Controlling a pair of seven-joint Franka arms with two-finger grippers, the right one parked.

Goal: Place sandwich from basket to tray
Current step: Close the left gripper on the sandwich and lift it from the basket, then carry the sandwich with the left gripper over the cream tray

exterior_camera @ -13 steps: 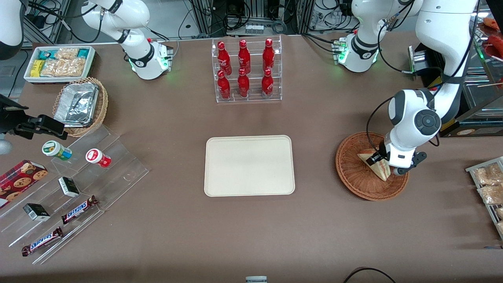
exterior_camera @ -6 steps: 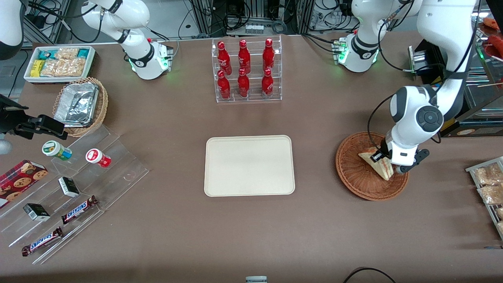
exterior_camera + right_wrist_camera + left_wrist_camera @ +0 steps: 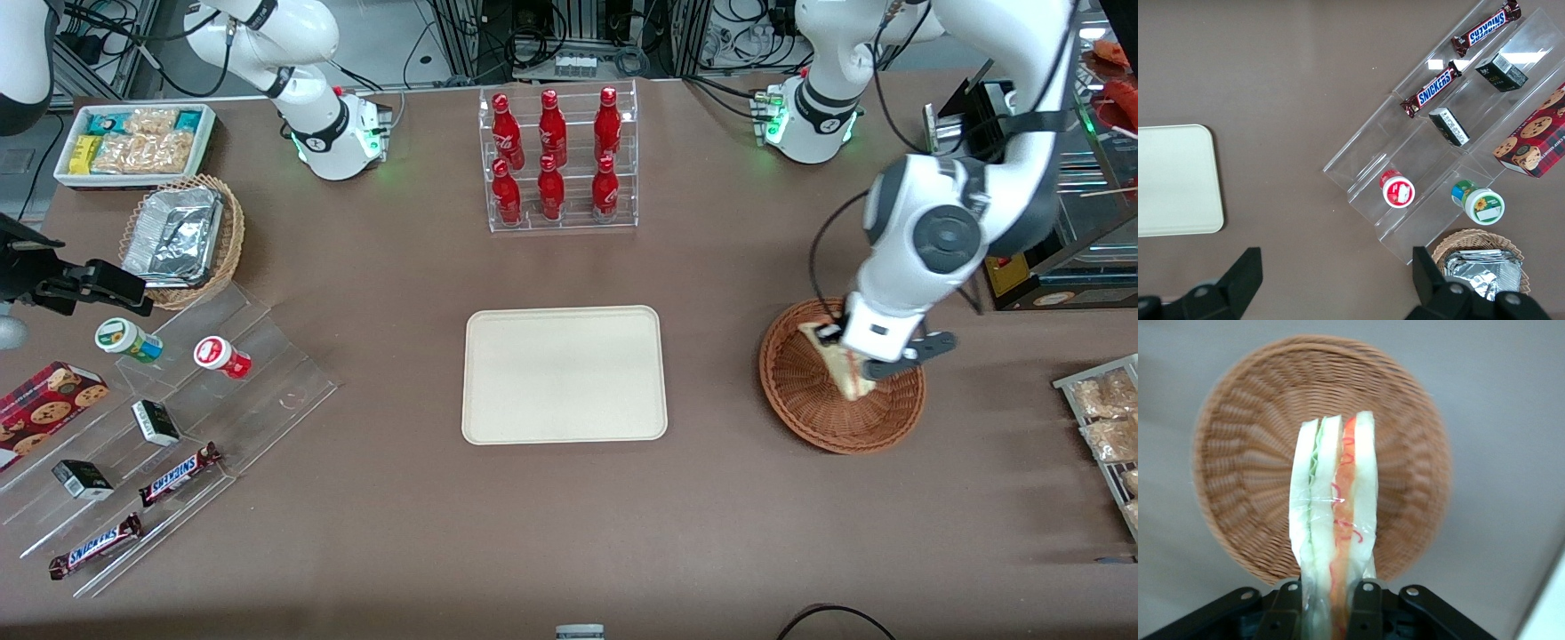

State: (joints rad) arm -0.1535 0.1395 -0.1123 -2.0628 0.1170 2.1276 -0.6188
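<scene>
A: Where is the sandwich (image 3: 840, 367) at this moment?

B: Pinched in the left arm's gripper (image 3: 853, 360), above the reddish-brown wicker basket (image 3: 800, 400). In the wrist view the wedge (image 3: 1333, 520) hangs clear of the basket's weave (image 3: 1245, 473), so it looks lifted off the bottom, not resting in it.

A: How is it held?

B: The two fingers (image 3: 1286, 613) press on the bread faces at one end, with the cut edge and its green and red-pink filling turned toward the wrist camera. Squeezing across the slices probably keeps the layers together; a grip along the edge would risk splitting them. A clear wrap seems to cover it, which may make it slippery.

A: And the tray (image 3: 564, 374)?

B: The cream tray sits flat at the table's middle, well apart from the basket toward the parked arm's end, with nothing on it. The right wrist view catches two rounded corners of it (image 3: 1178, 180).

A: So what step is this?

B: Judging by the pose, the lift out of the basket, with the carry across still to come. The wedge must clear the basket's rim on the way.
</scene>
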